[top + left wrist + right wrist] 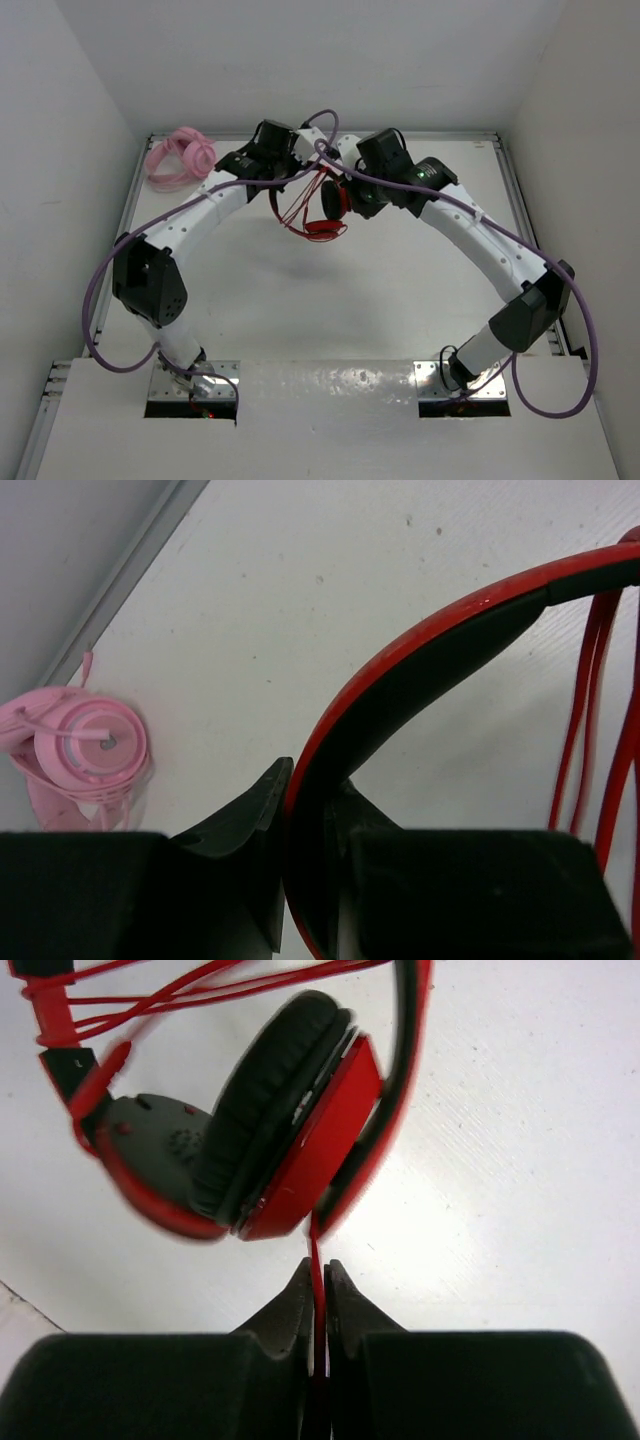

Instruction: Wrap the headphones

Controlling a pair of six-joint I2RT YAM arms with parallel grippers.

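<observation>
The red headphones (322, 212) hang above the table between both arms, near its far middle. My left gripper (296, 168) is shut on the black-and-red headband (420, 670), which arcs up and right out of the jaws. Loops of the thin red cable (580, 710) hang at the right of the left wrist view. My right gripper (317, 1278) is shut on the cable (316, 1250) just below a red earcup (320, 1140) with a black pad. More cable strands (170, 995) cross the top of the right wrist view.
A pink coiled bundle (180, 158) lies at the far left corner of the table, also seen as the pink bundle (85, 745) beside the raised table rim (130, 565). White walls close in the table on three sides. Purple arm cables (95, 300) loop outward.
</observation>
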